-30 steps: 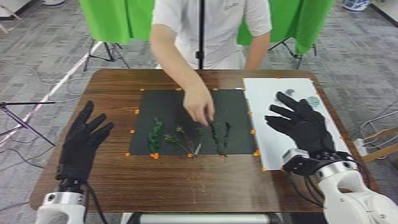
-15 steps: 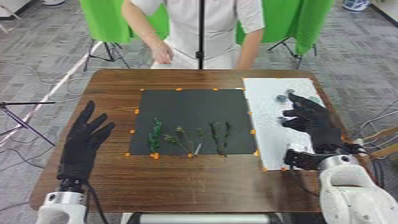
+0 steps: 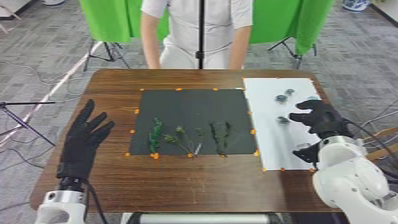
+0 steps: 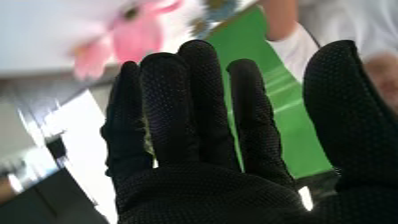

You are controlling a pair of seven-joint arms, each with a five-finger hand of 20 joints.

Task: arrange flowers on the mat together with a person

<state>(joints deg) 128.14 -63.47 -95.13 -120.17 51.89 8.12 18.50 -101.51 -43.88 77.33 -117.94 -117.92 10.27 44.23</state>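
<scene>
Over the white sheet [image 3: 274, 140], right hand [image 3: 322, 118] open, near small bluish flower heads [image 3: 281, 98]; leafy green stems [image 3: 155, 136] lie across the near part of the dark mat [image 3: 194, 106], left hand [image 3: 80, 145] open left of it.

From centre of dark mat [image 3: 197, 106]: room toward 12 o'clock; green stems [image 3: 155, 136] obstruct 5 to 8; right hand [image 3: 322, 116], 3.
</scene>
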